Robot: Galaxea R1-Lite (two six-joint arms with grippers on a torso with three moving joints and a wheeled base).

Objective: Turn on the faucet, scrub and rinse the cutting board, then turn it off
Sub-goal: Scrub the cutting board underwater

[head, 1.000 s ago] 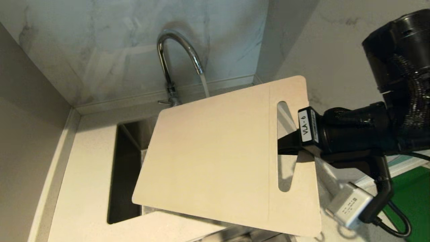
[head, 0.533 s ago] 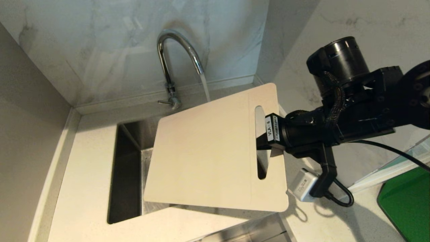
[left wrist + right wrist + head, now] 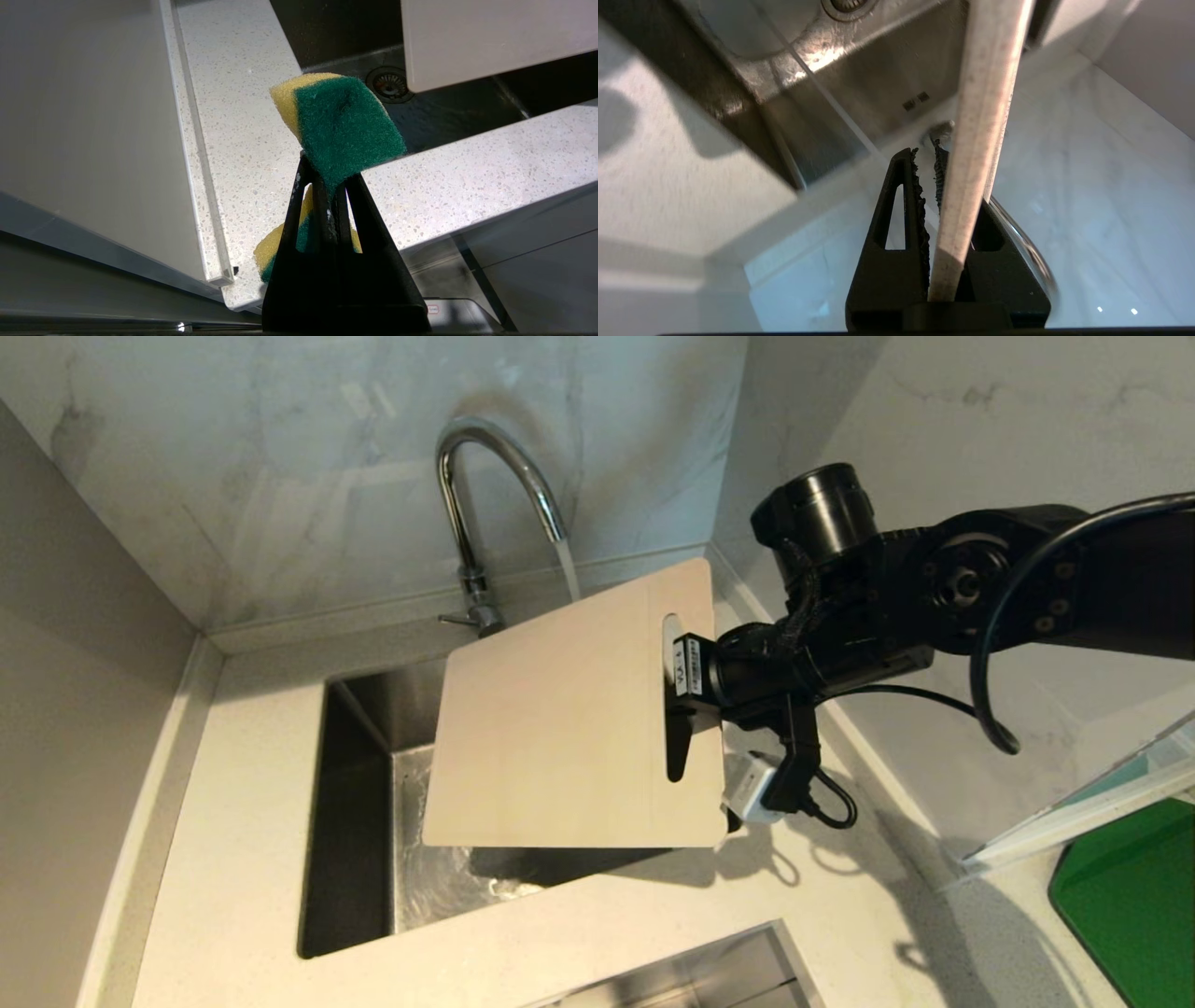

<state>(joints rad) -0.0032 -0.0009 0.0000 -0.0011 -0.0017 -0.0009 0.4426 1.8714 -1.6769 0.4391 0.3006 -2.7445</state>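
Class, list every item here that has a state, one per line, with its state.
faucet: running, water streaming.
cutting board: lifted, tilted over the sink.
right gripper: shut on the board's handle end.
left gripper: shut on the sponge.
sink: wet, drain visible.

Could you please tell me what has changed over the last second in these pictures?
The right gripper, still shut on the cutting board by its handle end, has carried it away from the camera, over the sink toward the faucet. Water keeps running. The left gripper holds a sponge.
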